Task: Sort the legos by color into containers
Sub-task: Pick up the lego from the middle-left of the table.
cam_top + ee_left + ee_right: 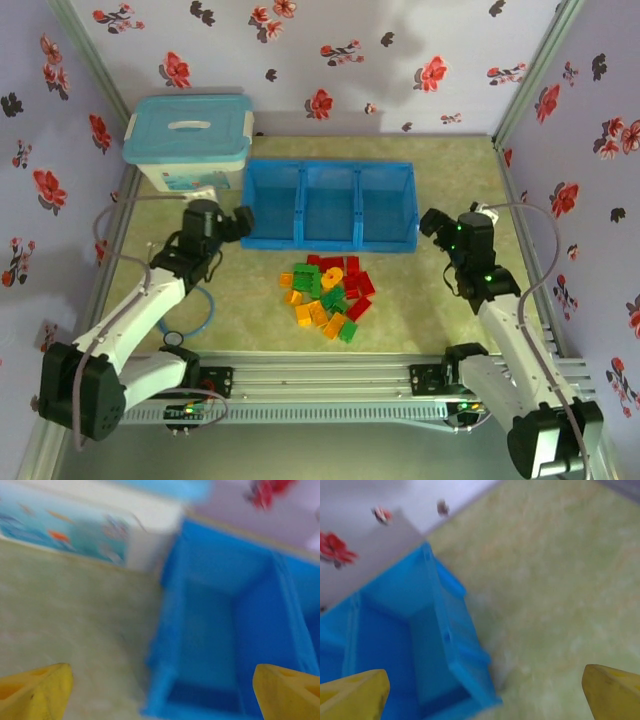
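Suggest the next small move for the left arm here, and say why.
Probably bring the left claw away from the left end of the blue tray and down over the heap of bricks. Its jaws stand open and empty, the tray's three compartments look empty, and the red, green and orange bricks all lie together on the mat.

1. We see the legos (328, 297) heaped on the mat, near of the blue tray (330, 240).
2. We find the left gripper (243, 222) beside its left end, the right gripper (432, 222) beside its right end.
3. We note a lidded box (188, 140) far left.
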### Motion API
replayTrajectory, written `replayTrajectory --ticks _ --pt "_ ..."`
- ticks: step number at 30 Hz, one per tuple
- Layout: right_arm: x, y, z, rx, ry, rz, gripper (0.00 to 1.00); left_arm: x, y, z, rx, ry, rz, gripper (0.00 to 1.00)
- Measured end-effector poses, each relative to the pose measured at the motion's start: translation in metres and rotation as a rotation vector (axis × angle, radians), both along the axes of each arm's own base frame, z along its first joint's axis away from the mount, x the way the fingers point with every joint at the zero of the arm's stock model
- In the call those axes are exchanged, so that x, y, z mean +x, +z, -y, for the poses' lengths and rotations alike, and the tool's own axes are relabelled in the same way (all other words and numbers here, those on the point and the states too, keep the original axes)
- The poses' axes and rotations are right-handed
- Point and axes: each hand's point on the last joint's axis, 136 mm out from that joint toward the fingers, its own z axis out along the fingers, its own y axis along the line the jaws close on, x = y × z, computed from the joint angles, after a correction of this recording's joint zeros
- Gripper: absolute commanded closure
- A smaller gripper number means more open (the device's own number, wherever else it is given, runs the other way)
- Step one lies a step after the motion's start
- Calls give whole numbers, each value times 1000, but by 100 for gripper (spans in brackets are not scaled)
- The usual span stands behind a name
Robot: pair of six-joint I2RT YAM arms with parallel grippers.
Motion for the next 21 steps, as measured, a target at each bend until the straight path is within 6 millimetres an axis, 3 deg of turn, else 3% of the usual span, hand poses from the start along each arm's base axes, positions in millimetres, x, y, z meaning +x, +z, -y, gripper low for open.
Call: replayTrajectory --ticks 4,7,9,16,21 --pt "-22 0 -26 7 87 -81 1 -38 -16 43 22 -138 -100 12" --pt "-40 -8 -42 -6 145 -138 2 -61 -25 61 32 -205 -153 16" --pt "-52 -17 -50 -20 178 -185 8 -76 -32 72 39 -241 -182 19" --pt "-76 -34 -75 -39 270 -277 19 -124 -84 100 112 -340 -340 27" --pt "-88 -42 -93 -44 327 -313 23 -146 -111 106 142 -361 -417 30"
